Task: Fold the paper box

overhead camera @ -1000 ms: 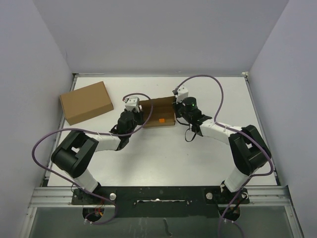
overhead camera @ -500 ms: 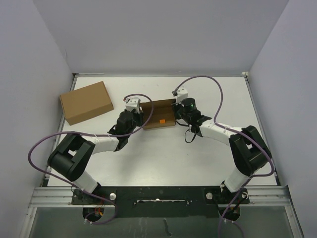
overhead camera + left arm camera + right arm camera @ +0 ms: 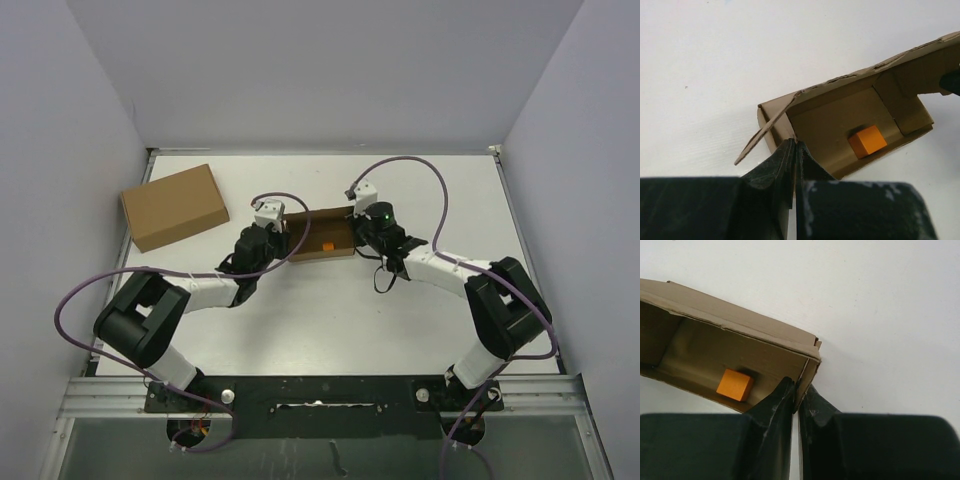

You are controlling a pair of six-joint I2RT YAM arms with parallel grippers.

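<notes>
The paper box (image 3: 322, 232) is a small brown cardboard mailer, half formed, lying mid-table with its walls up and its inside open. A tiny orange cube (image 3: 327, 244) lies inside it; it also shows in the left wrist view (image 3: 867, 141) and the right wrist view (image 3: 735, 384). My left gripper (image 3: 285, 237) is shut on the box's left side wall (image 3: 782, 131); a loose flap (image 3: 760, 135) sticks out beside it. My right gripper (image 3: 356, 229) is shut on the box's right side wall (image 3: 807, 375).
A larger plain brown cardboard box (image 3: 174, 206) lies at the far left of the white table (image 3: 330, 320). Purple cables loop over both arms. Grey walls close in the table on three sides.
The box's back wall has stood up more, so its inside shows less open. Both grippers kept their hold and shifted slightly with the box.
</notes>
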